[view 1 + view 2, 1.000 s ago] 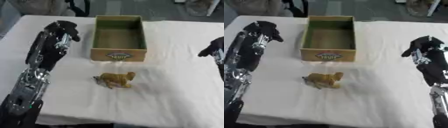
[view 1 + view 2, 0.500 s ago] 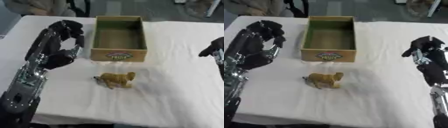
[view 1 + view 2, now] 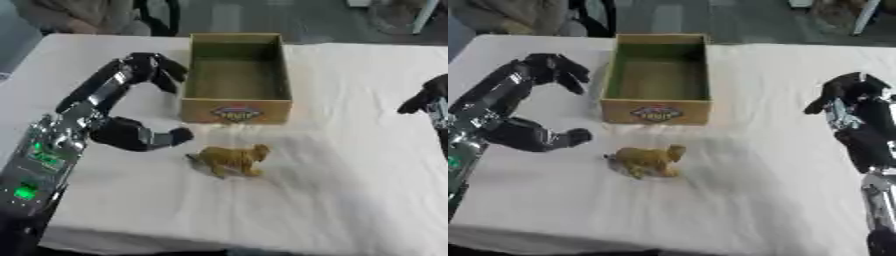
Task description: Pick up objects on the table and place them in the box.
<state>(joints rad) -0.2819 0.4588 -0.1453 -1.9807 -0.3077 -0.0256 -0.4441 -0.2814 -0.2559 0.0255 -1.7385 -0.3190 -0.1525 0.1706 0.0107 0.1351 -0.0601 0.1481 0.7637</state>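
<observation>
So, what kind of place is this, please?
Probably an indoor lab or office test bench: a table under a white cloth, a box and a toy animal set out, chair legs behind.

My left hand (image 3: pixel 149 67) and right hand (image 3: pixel 846 90) are black, with chunky jointed fingers, each on a forearm of black shells and silver metal segments, and the left forearm's grey casing near the bottom edge carries small glowing green lights.
</observation>
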